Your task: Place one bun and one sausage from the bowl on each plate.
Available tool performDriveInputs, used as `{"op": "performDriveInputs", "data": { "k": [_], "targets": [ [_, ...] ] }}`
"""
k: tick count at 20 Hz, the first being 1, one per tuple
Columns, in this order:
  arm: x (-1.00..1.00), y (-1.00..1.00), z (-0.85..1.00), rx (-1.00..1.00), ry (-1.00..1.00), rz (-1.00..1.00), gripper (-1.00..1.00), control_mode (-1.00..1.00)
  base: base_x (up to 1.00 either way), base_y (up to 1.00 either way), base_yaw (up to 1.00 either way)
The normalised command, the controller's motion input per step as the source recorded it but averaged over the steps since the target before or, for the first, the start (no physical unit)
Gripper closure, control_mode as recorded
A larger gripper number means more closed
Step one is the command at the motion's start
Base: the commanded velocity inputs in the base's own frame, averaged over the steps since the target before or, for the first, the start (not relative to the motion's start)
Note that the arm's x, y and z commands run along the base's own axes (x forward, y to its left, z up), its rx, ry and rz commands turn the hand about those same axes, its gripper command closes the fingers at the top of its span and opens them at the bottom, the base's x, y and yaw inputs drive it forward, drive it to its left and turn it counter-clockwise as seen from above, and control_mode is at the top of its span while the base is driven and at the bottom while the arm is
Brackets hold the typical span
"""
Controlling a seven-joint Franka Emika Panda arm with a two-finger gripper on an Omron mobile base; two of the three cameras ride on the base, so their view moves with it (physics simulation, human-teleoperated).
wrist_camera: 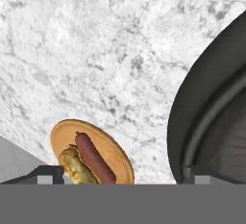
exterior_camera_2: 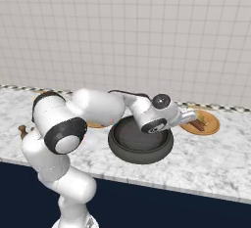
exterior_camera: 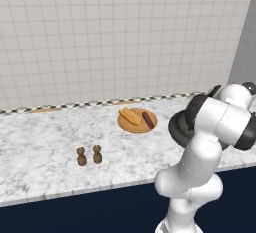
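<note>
While both plates carry a bun and a sausage, the gripper (exterior_camera_2: 196,118) hangs between bowl and right plate.
Left base view: a plate (exterior_camera: 137,125) holds bun (exterior_camera: 129,116) and sausage (exterior_camera: 148,120); two shakers (exterior_camera: 89,155) stand nearer. Right base view: the bowl (exterior_camera_2: 140,147) sits just beside the other plate (exterior_camera_2: 210,128). Hand view: fingers (wrist_camera: 46,176) spread wide, holding nothing.

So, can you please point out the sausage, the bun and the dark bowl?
sausage (wrist_camera: 95,157), hand view, middle of its length
bun (exterior_camera: 130,116), left base view, middle of its top
dark bowl (exterior_camera_2: 140,155), right base view, front of its thick rim
</note>
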Motion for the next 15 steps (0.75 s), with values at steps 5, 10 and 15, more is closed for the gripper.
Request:
{"op": "performDriveInputs", "data": {
  "k": [5, 10, 15],
  "targets": [
    [-0.67, 0.88, 1.00, -0.01, -0.16, 0.01, -1.00, -1.00, 0.00, 0.00, 0.00],
    [-0.52, 0.58, 1.00, -0.12, -0.21, 0.00, -1.00, -1.00, 0.00, 0.00, 0.00],
    [-0.90, 0.89, 1.00, -0.23, -0.53, 0.07, -1.00, -1.00, 0.00, 0.00, 0.00]
  ]
}}
